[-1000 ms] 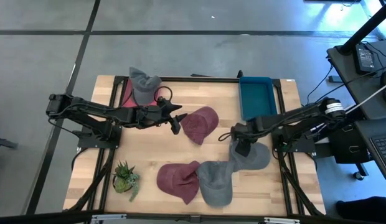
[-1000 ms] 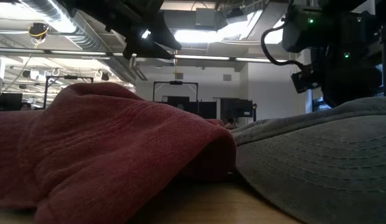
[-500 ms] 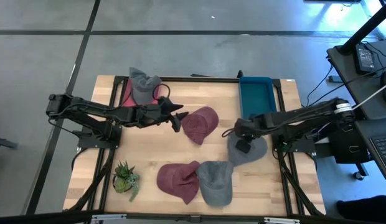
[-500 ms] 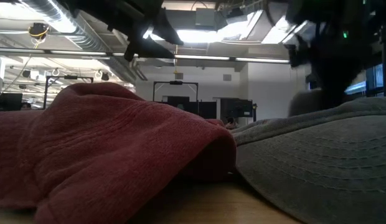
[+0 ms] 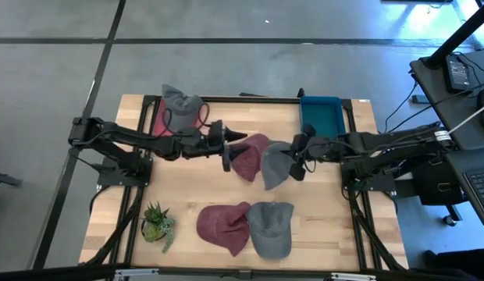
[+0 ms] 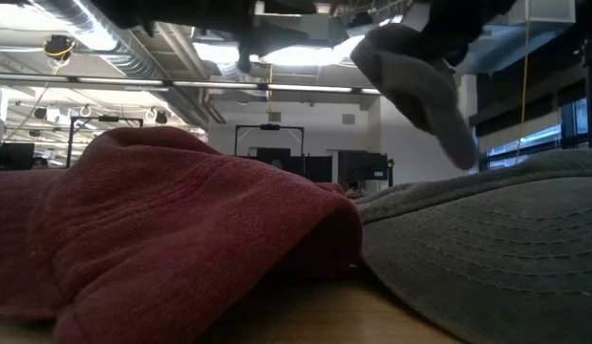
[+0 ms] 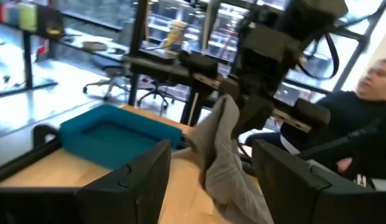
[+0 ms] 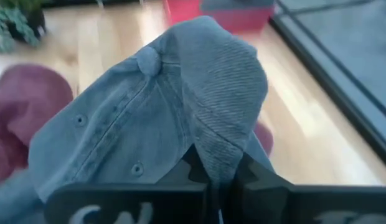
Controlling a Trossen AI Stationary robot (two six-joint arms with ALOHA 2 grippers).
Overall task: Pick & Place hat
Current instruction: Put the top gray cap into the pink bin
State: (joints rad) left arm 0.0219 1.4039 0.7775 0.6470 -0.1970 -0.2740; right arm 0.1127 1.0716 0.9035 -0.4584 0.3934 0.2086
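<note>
A grey hat [image 5: 275,164] hangs above the table's middle, and my right gripper [image 5: 296,158] is shut on it, reaching in from the right. Its button and stitched panels fill the right wrist view [image 8: 137,118]. Beside it a maroon hat [image 5: 248,156] lies on the wood. My left gripper [image 5: 228,153] stands open just left of the maroon hat, pointing at the grey hat [image 7: 227,155], which hangs beyond its fingers and apart from them. In the low view the grey hat [image 6: 420,72] hangs high at the back. My right gripper pinches a raised fold of the hat's ribbed cloth [image 8: 219,152] between its two fingers, at the crown's edge. The fingers come slanting down from the table's right. The hat is lifted clear of the table and droops slack ahead of and below the fingers.
A maroon hat [image 5: 223,226] and a grey hat [image 5: 271,228] lie near the front edge. Another grey hat [image 5: 179,105] sits on a red tray at the far left. A teal bin [image 5: 320,121] stands at the far right, a potted plant [image 5: 156,222] at the front left.
My right gripper has taken hold of the grey hat that lay at the table's right side. It has lifted the hat clear and carried it toward the far edge and the left, up to the maroon hat. My left gripper has shifted slightly rightward, still open.
</note>
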